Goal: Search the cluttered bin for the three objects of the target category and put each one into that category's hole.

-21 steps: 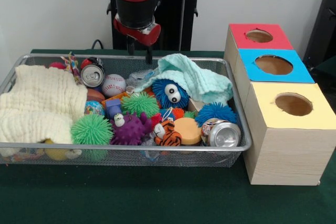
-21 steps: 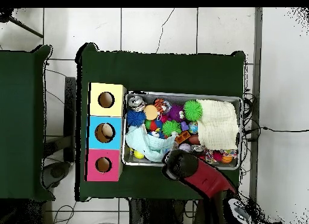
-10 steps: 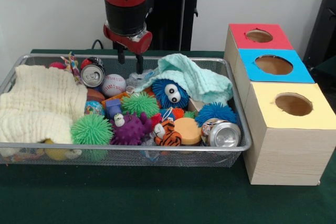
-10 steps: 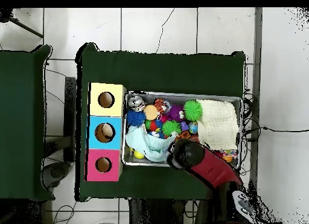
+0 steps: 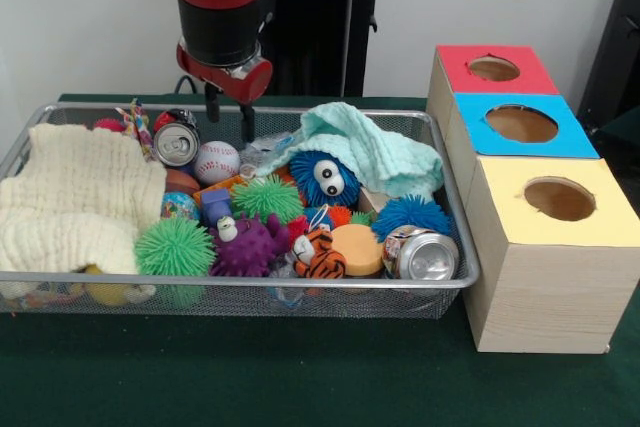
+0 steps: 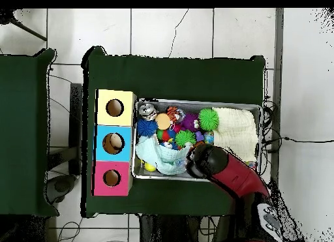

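My gripper [image 5: 229, 119] hangs open and empty above the far side of the wire bin [image 5: 330, 290], just over a baseball [image 5: 216, 161] and beside a drink can [image 5: 176, 143]. A second can [image 5: 421, 255] lies at the bin's near right corner. Spiky balls in green [image 5: 175, 245], purple [image 5: 248, 244] and blue [image 5: 412, 213], a blue googly-eyed ball [image 5: 324, 177], a tiger toy [image 5: 318, 255] and an orange disc [image 5: 358, 247] fill the middle. In the overhead view the arm [image 6: 225, 174] covers the gripper. The box [image 5: 540, 267] has red [image 5: 494, 68], blue [image 5: 521, 123] and yellow [image 5: 559, 198] holes.
A cream cloth [image 5: 75, 197] covers the bin's left end and a mint cloth [image 5: 370, 152] is draped at the back right. The box stands close against the bin's right side. Green table cloth [image 5: 300, 377] lies in front.
The gripper has moved left along the bin's far side, from above the mint cloth to above the baseball. It stays open and empty. Nothing in the bin has shifted.
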Action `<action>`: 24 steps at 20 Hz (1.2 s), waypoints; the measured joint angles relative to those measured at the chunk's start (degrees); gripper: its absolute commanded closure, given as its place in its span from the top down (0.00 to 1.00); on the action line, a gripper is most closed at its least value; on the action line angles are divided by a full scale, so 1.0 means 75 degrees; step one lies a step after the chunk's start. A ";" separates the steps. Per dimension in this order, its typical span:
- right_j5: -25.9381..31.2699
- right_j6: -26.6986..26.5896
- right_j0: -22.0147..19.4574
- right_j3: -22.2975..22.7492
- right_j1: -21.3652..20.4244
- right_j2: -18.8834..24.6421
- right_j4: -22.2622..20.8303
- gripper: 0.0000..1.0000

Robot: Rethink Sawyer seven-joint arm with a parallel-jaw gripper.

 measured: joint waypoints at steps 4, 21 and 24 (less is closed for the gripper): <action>0.0188 0.0000 0.0101 -0.0271 0.0019 -0.0120 0.0063 1.00; 0.0191 0.0000 0.0544 -0.0662 0.0327 -0.0248 0.0319 1.00; 0.0191 0.0000 0.0635 -0.0708 0.0411 -0.0300 0.0347 1.00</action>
